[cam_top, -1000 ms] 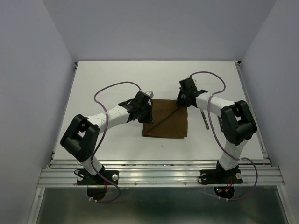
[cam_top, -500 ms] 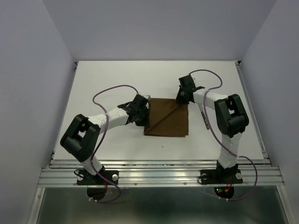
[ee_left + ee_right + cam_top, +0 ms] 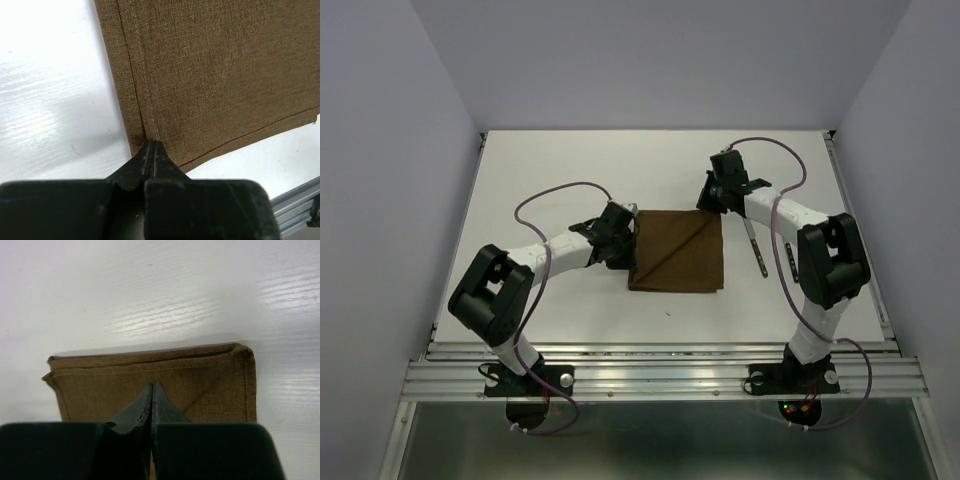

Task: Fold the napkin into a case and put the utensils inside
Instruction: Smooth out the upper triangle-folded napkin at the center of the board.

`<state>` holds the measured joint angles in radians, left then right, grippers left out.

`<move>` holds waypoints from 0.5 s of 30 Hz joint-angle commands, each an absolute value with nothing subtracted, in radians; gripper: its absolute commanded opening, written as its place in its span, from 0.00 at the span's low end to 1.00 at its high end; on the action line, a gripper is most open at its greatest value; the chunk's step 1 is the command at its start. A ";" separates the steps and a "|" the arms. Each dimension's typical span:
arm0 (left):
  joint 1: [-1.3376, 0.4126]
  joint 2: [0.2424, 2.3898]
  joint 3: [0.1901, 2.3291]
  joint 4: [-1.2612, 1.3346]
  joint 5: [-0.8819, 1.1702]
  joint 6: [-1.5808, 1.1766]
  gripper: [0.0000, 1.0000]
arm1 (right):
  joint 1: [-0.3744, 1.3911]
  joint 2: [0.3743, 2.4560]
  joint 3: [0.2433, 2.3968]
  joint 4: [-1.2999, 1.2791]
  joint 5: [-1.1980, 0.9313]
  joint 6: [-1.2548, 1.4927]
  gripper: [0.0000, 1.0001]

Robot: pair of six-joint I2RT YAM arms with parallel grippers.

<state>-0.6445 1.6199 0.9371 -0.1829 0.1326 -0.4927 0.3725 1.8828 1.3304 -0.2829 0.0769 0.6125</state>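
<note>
The dark brown napkin (image 3: 678, 250) lies flat on the white table, folded into a smaller square with a diagonal crease. My left gripper (image 3: 631, 237) is shut, its tips resting on the hem at the napkin's left edge; the left wrist view shows these tips (image 3: 152, 145) on the cloth (image 3: 215, 75). My right gripper (image 3: 713, 204) is shut at the napkin's far right corner; the right wrist view shows its tips (image 3: 152, 386) over the folded cloth (image 3: 150, 367). No cloth shows between either pair of jaws. The utensils (image 3: 757, 250) lie as two separate thin strips with dark handles just right of the napkin.
The white table (image 3: 570, 170) is walled by pale panels on the left, back and right. A metal rail (image 3: 660, 375) runs along the near edge by the arm bases. Purple cables loop above both arms.
The napkin's far right corner now lies flat. My right gripper has drawn back a little toward the far right. My left gripper has shifted slightly left along the napkin's edge.
</note>
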 commanded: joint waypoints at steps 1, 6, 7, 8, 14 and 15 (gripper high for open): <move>-0.635 1.556 0.954 -0.192 0.112 -0.469 0.00 | 0.371 1.769 1.293 -0.278 0.038 0.601 0.01; -0.632 1.490 0.917 -0.172 0.156 -0.528 0.00 | 0.474 1.712 1.246 -0.334 0.023 0.586 0.04; -0.632 1.480 0.904 -0.166 0.169 -0.543 0.00 | 0.524 1.703 1.243 -0.342 0.043 0.591 0.04; -0.632 1.461 0.875 -0.157 0.175 -0.566 0.00 | 0.549 1.695 1.220 -0.344 0.043 0.613 0.04; -0.598 1.349 0.804 -0.256 0.051 -0.617 0.00 | 0.718 1.696 1.143 -0.287 0.009 0.719 0.04; -0.572 1.333 0.798 -0.276 0.034 -0.629 0.00 | 0.736 1.712 1.146 -0.279 -0.026 0.742 0.04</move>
